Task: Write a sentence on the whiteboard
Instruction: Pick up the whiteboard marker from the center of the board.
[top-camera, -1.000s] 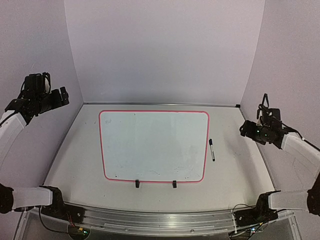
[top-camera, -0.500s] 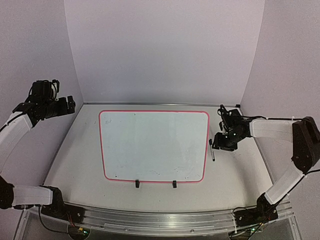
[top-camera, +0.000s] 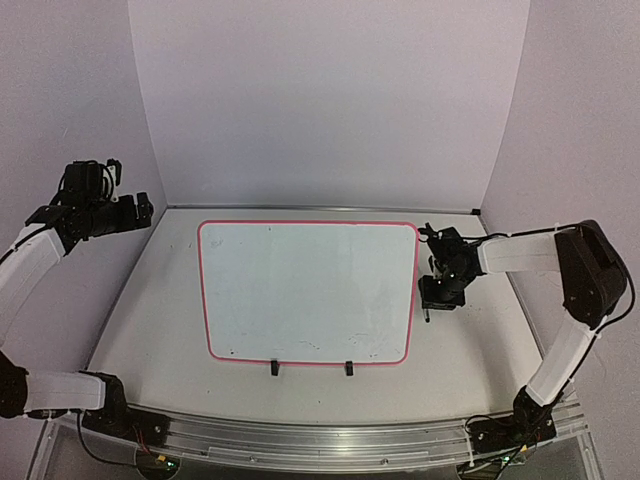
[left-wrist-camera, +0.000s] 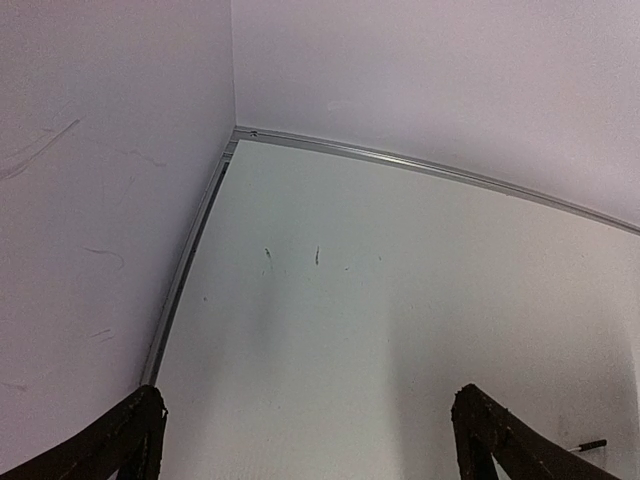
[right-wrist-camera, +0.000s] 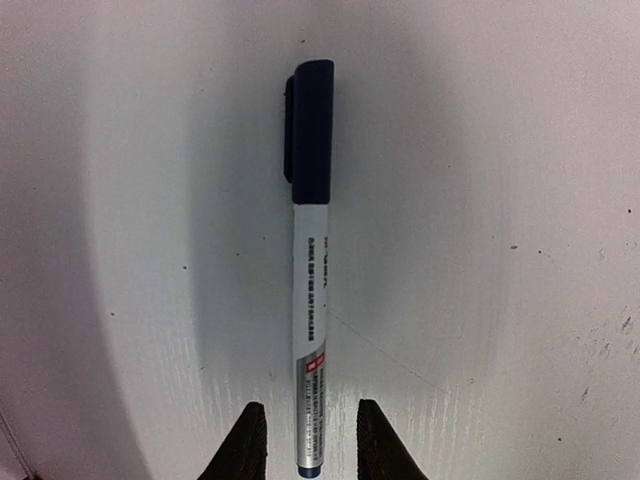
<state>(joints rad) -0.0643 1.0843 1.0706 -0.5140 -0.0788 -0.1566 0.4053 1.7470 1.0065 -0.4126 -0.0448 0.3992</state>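
The whiteboard (top-camera: 300, 290), white with a red-pink rim, lies flat mid-table, and its surface shows only faint smudges. No sentence is in view. A marker (right-wrist-camera: 311, 260) with a dark blue cap and white barrel lies on the table just right of the board; only its near end (top-camera: 427, 313) shows from above. My right gripper (top-camera: 436, 297) is down over it. In the right wrist view my right gripper (right-wrist-camera: 311, 440) straddles the barrel's end, open, a narrow gap on each side. My left gripper (top-camera: 140, 210) hangs high at the far left, open and empty (left-wrist-camera: 305, 440).
Two black clip feet (top-camera: 275, 368) sit at the board's near rim. A metal strip (left-wrist-camera: 420, 165) runs along the table's back edge under the wall. The side walls stand close to both arms.
My right arm has swung in from the right wall and come down over the marker, its jaws narrowing around the barrel. The left arm shifted slightly, then held still.
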